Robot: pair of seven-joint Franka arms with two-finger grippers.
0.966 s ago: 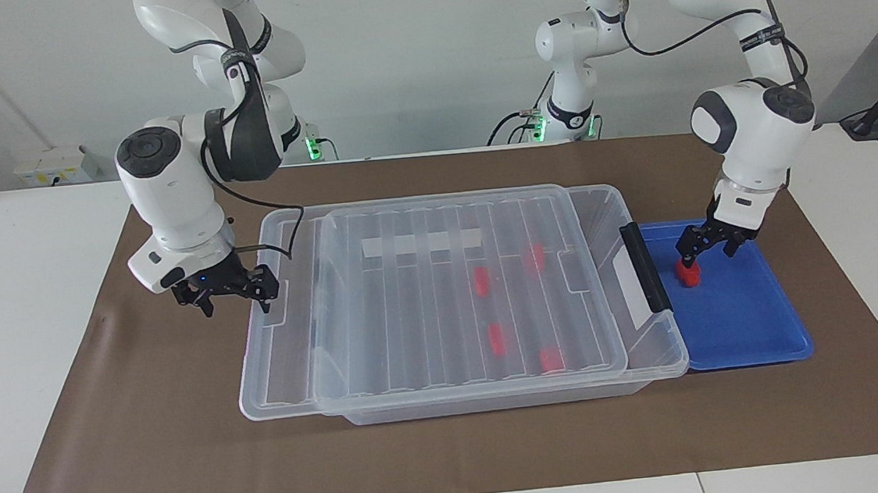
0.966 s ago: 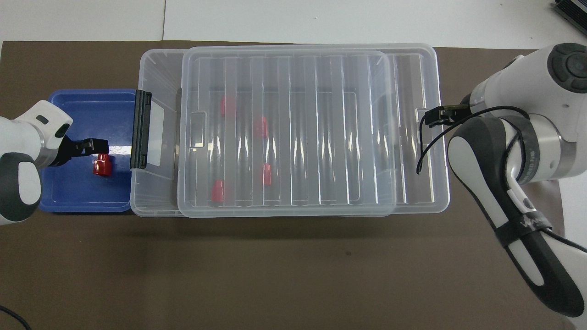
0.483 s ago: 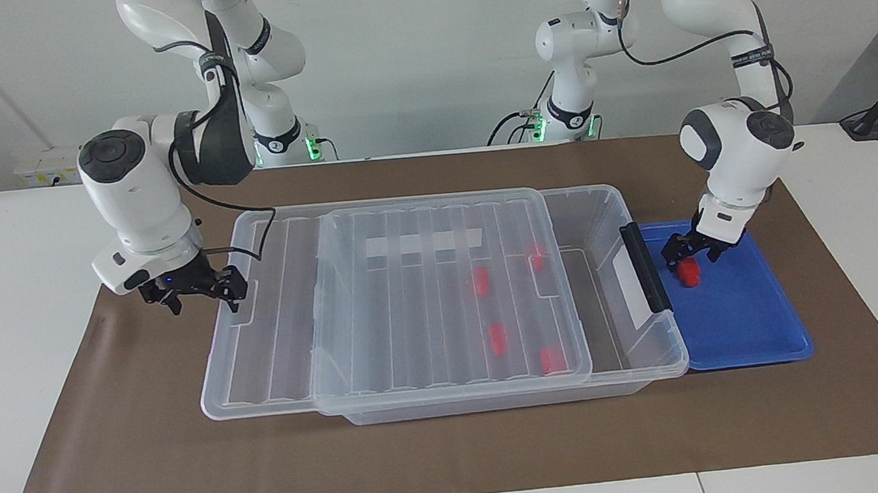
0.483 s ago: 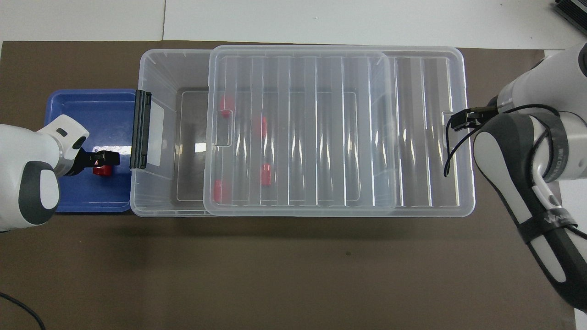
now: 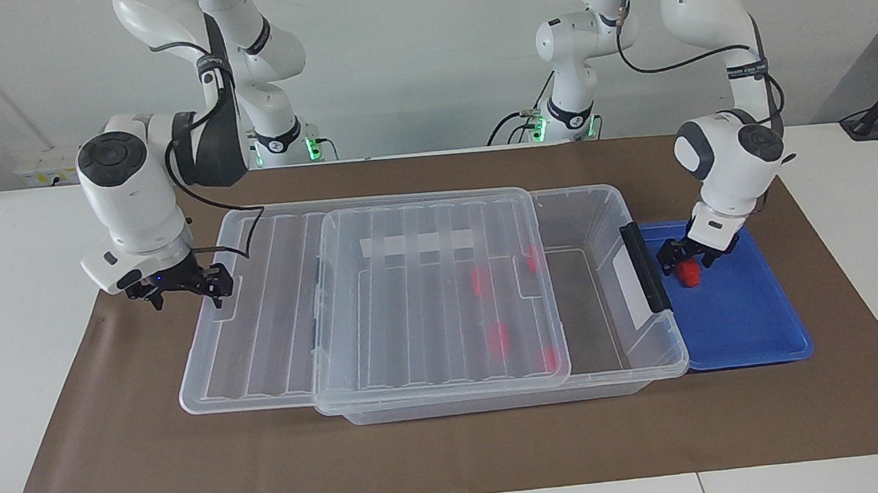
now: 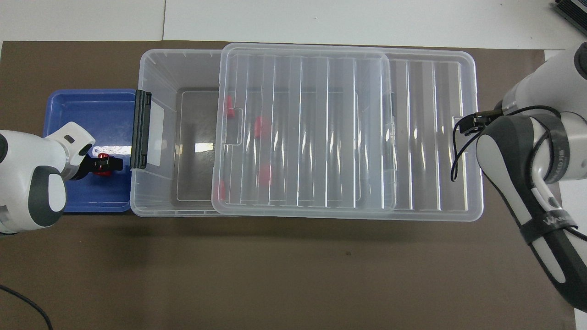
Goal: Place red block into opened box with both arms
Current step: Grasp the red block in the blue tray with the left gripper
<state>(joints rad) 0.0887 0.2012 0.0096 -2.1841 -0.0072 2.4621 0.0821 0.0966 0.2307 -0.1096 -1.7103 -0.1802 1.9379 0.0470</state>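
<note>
A: On the blue tray (image 5: 751,331), near the edge touching the clear bin (image 5: 601,210), the red block (image 5: 690,277) is straddled by the left gripper (image 5: 688,256), fingers spread.

B: It is judged light, stiff and smooth; its two flat sides are best pinched.

A: At the lid (image 5: 257,323) edge the right gripper (image 5: 185,286) is seen; it is open and pinches nothing.
</note>
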